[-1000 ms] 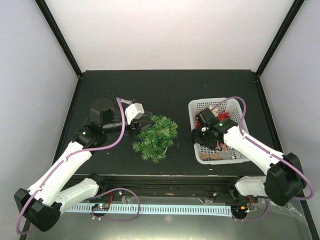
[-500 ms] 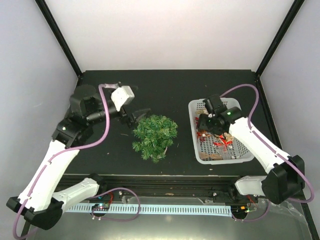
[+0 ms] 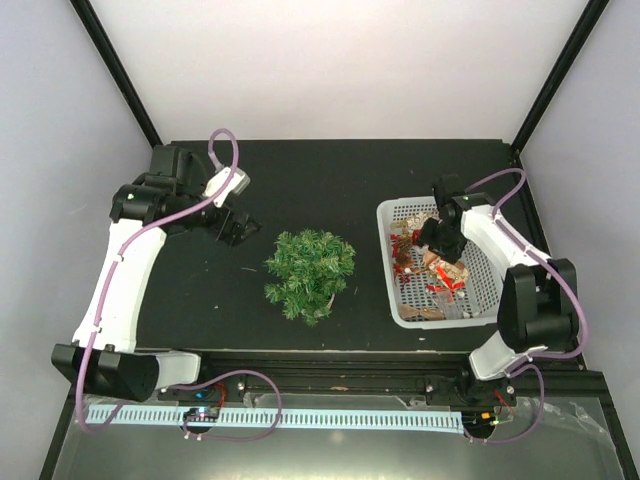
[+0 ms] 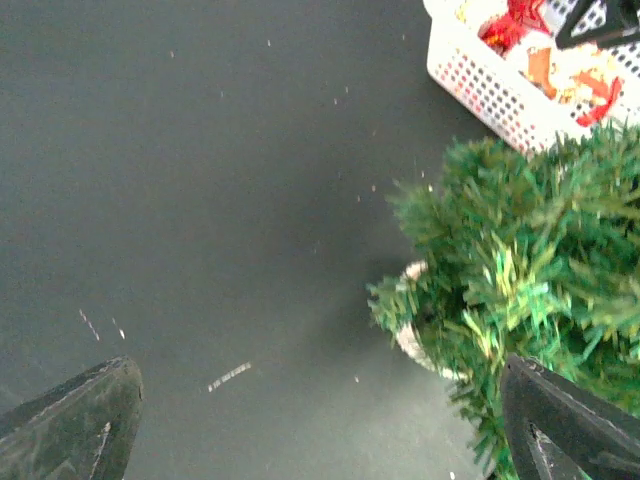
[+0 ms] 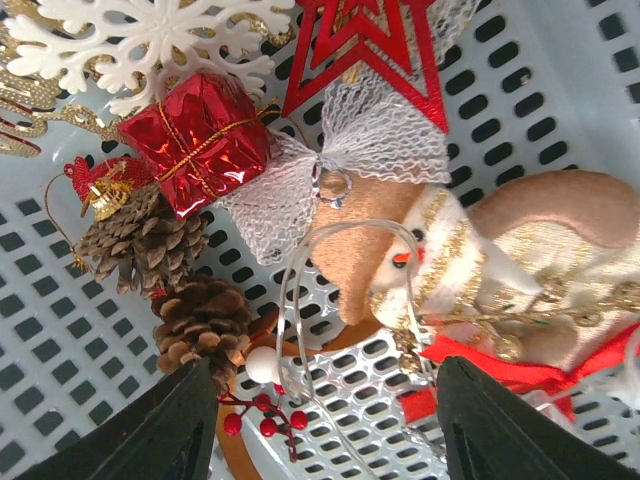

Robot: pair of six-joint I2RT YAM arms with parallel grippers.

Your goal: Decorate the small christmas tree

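While left tool point(image 4: 318, 405) gapes empty, right tool point(image 5: 327, 415) hangs open above ornaments point(image 5: 196, 142).

The right tool point(image 5: 325, 372) holds its fingers wide apart over a white mesh basket point(image 5: 560, 120). In it lie a red gift box point(image 5: 195, 140), pine cones point(image 5: 205, 320), a snowflake point(image 5: 140, 35), a red star point(image 5: 370, 45) and a felt snowman point(image 5: 400, 250).

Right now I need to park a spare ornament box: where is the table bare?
Bare: the back strip of the table behind the small christmas tree and white basket; the lane between them; the near-left patch beside the tree. Crowded: the basket, full of ornaments, right end effector above it; left end effector hangs far left.
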